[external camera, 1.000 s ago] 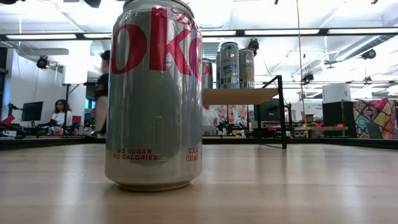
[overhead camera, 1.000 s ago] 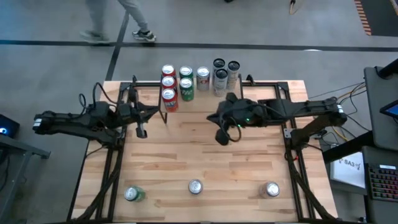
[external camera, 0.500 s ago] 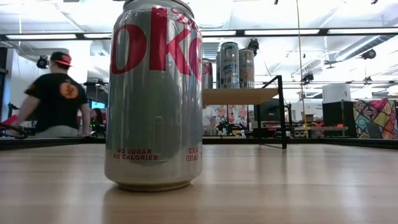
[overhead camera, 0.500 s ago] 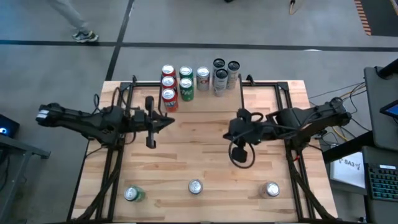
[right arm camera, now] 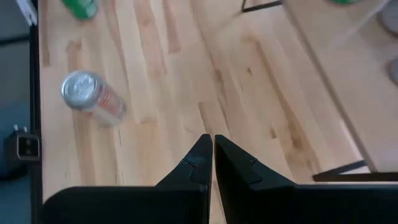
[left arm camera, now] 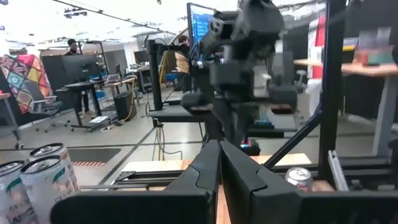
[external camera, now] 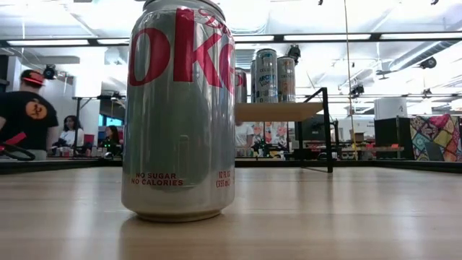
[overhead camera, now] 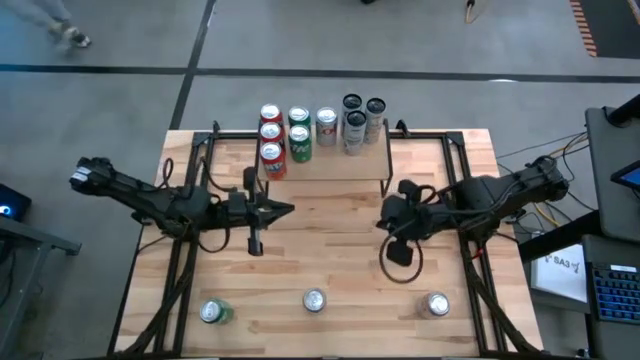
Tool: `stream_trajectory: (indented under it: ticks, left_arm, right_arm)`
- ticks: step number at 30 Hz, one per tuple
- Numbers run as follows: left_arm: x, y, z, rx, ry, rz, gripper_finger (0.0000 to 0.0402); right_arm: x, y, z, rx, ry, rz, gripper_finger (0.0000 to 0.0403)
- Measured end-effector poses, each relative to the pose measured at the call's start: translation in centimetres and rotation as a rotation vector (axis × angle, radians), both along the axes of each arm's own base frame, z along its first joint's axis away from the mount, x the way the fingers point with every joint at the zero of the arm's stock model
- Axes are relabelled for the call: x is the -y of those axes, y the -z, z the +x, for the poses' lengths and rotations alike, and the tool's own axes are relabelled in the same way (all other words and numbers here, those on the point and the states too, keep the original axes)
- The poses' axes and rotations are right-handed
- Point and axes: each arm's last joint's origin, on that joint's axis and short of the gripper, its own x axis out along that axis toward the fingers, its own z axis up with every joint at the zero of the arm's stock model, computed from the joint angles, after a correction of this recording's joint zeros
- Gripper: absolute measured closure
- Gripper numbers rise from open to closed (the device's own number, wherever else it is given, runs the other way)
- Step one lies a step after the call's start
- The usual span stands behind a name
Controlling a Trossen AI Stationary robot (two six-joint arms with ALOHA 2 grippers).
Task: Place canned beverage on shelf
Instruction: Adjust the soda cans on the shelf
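The shelf [overhead camera: 335,165] stands at the table's far middle, and several cans [overhead camera: 300,130] stand upright on its far part. Three more cans stand upright near the table's front edge: a green one [overhead camera: 213,312], a silver Diet Coke can [overhead camera: 314,300] and a silver one [overhead camera: 437,304]. The Diet Coke can [external camera: 180,108] fills the low view, with the shelf [external camera: 278,110] behind it. My left gripper [overhead camera: 288,209] is shut and level above the table's left middle. My right gripper [overhead camera: 385,220] is shut and slants down above the right middle. Neither holds anything.
Bare tabletop [overhead camera: 330,240] lies between the shelf and the front cans. The shelf's thin black legs [external camera: 328,130] stand on the table. The right wrist view shows the Diet Coke can [right arm camera: 92,98] and the shelf board [right arm camera: 329,62]. People are in the room behind.
My left gripper has gone toward the table's right, from beside the shelf's left end out over the middle left. My right gripper has drawn back toward the right and near edges and tipped further down. Both stayed shut. A person walked past beyond the far edge.
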Motion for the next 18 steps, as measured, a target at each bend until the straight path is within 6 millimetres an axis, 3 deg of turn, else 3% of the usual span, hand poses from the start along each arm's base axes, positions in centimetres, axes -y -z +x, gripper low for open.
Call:
stream_trajectory:
  ticks: [5,11,15,18]
  left_arm:
    - [0.3,-0.7,1.2,-0.039,-0.058,0.055,0.0402]
    - [0.1,-1.0,1.6,-0.073,-0.151,0.111,0.0402]
    - [0.0,-1.0,1.3,-0.088,-0.160,0.132,0.0402]
    - [-0.1,-0.8,1.2,-0.114,-0.162,0.149,0.0402]
  right_arm:
    - [2.7,-1.4,-0.5,0.069,0.117,-0.011,0.0394]
    - [6.8,-3.5,0.0,0.136,0.225,-0.170,0.0394]
    - [9.9,-3.7,1.0,0.104,0.117,-0.273,0.0394]
    - [12.8,-3.7,1.5,0.138,-0.040,-0.224,0.0394]
